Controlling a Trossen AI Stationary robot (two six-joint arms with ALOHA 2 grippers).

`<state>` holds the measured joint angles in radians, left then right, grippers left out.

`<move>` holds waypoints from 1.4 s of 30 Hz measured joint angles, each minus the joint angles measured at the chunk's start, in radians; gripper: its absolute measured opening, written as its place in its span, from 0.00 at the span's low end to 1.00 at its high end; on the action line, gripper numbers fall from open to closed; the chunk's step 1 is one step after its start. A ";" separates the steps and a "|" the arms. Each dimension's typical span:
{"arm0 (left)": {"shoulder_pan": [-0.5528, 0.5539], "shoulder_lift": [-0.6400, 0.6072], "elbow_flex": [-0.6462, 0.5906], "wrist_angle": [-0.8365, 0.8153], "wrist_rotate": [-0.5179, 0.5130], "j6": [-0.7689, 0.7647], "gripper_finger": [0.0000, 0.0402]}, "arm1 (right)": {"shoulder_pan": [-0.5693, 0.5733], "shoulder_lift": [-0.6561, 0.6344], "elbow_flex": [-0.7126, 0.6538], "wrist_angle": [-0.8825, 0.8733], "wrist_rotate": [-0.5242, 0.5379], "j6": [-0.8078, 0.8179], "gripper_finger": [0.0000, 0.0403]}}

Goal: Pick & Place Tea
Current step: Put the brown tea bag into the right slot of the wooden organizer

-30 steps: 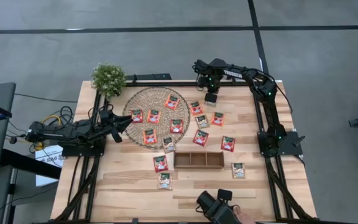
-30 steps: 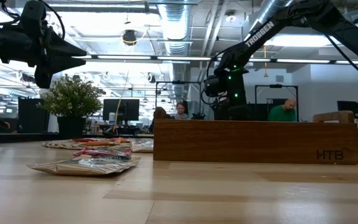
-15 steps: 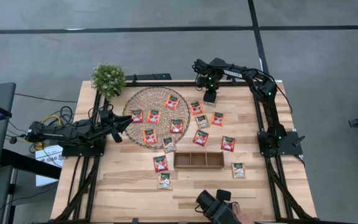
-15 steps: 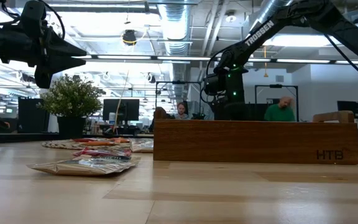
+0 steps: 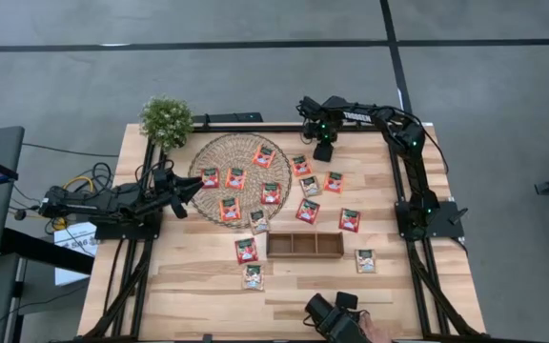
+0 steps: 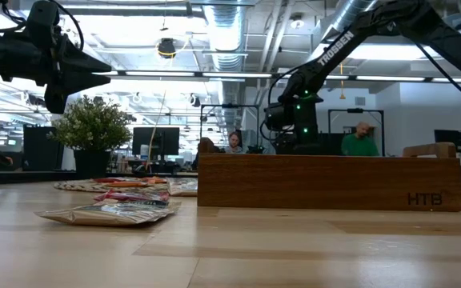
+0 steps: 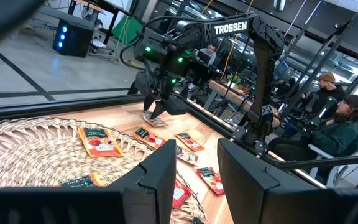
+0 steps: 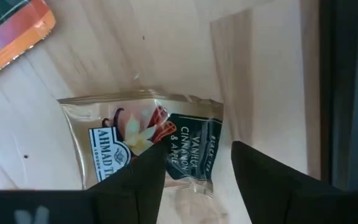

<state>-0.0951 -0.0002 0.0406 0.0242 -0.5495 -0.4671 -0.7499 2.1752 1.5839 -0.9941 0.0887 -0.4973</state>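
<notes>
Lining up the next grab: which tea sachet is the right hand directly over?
The pale gold sachet labelled vanilla, cinnamon and apple, lying near the table's far edge under the open right hand. The others nearby are orange, red and pale gold.

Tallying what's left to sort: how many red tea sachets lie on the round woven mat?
2 red sachets on the woven mat: one toward the left arm, one toward the right arm. None seems hidden.

Round woven mat [image 5: 238,178], three-part wooden tray [image 5: 304,245], potted plant [image 5: 166,120], perhaps artificial.
</notes>
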 joint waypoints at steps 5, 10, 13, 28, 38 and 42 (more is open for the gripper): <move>0.000 0.000 0.000 0.000 0.000 0.001 0.27 | -0.004 -0.002 -0.014 0.009 -0.006 0.001 0.42; 0.000 0.000 0.000 0.000 0.000 0.000 0.27 | -0.009 -0.001 -0.015 0.007 -0.022 0.008 0.35; 0.000 0.000 0.000 0.000 0.000 0.000 0.27 | -0.009 0.000 -0.015 0.005 -0.022 0.008 0.32; 0.000 0.000 0.000 0.000 0.000 -0.040 0.27 | 0.002 0.010 0.130 -0.140 -0.007 0.029 0.45; 0.000 0.000 0.000 0.000 0.000 -0.106 0.27 | -0.043 0.009 0.102 -0.079 -0.059 -0.007 0.46; 0.000 0.000 0.000 0.000 0.000 -0.106 0.27 | -0.049 0.008 0.058 -0.074 -0.073 -0.009 0.47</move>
<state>-0.0952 -0.0002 0.0406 0.0246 -0.5495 -0.5735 -0.7987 2.1830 1.6416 -1.0679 0.0161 -0.5065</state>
